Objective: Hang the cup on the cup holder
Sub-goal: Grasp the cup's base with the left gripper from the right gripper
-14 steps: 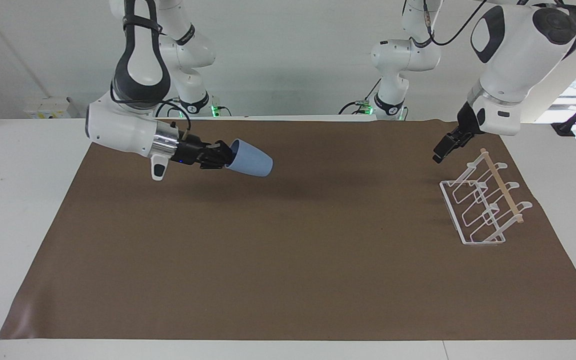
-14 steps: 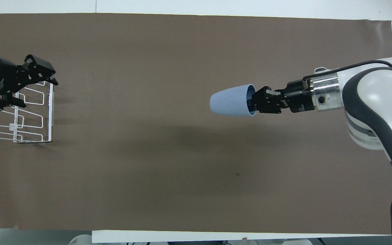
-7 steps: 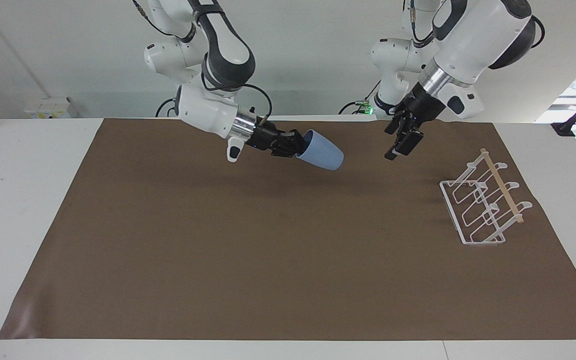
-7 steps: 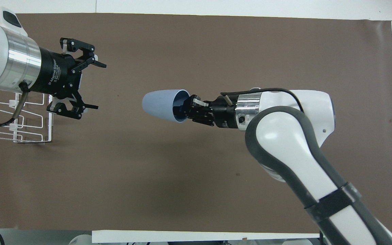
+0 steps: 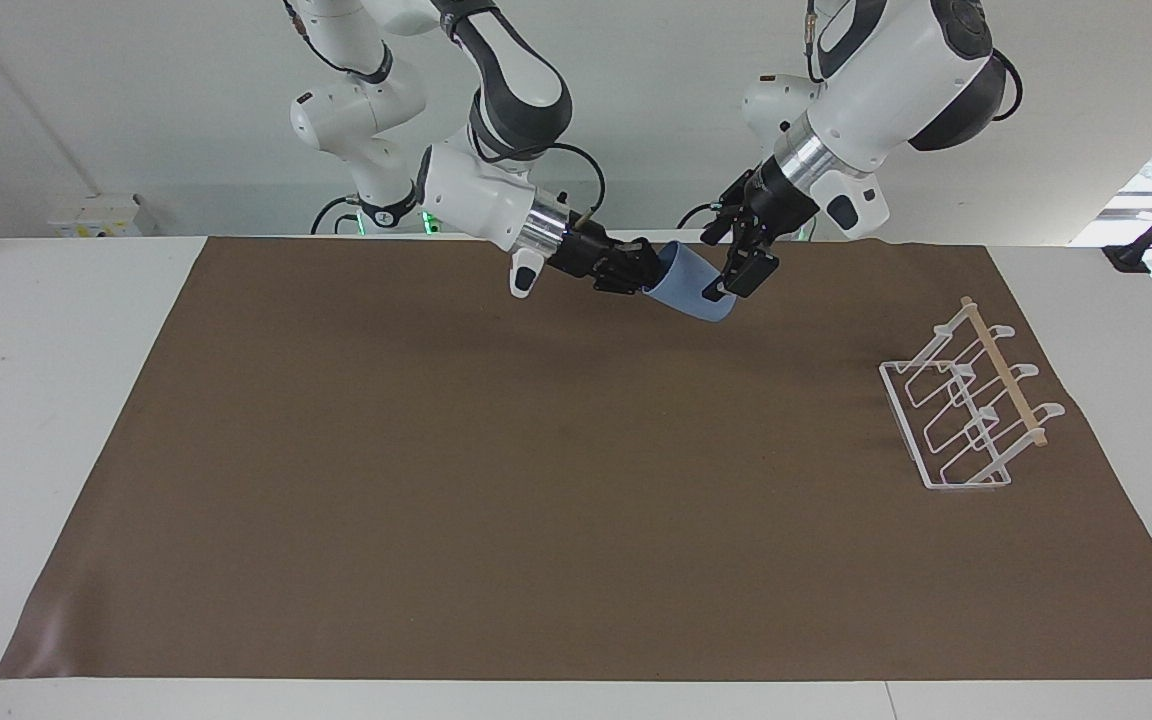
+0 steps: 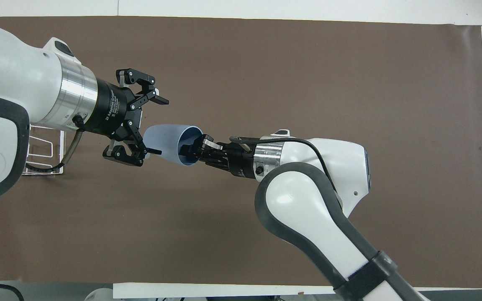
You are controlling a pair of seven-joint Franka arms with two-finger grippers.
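My right gripper (image 5: 636,272) is shut on the rim of the light-blue cup (image 5: 686,285). It holds the cup on its side in the air over the mat, base pointing toward the left arm's end. In the overhead view one of its fingers (image 6: 191,149) is inside the cup (image 6: 165,142). My left gripper (image 5: 711,265) is open, with its fingers on either side of the cup's base (image 6: 162,126). The white wire cup holder (image 5: 1006,375) with its wooden rod stands on the left arm's side of the mat. The left arm partly covers the holder in the overhead view (image 6: 62,144).
A brown mat (image 5: 536,480) covers most of the white table (image 5: 56,400). Nothing else lies on it besides the cup holder.
My right gripper carried the cup toward the left arm's end. My left gripper left the spot over the cup holder and came to the cup's base.
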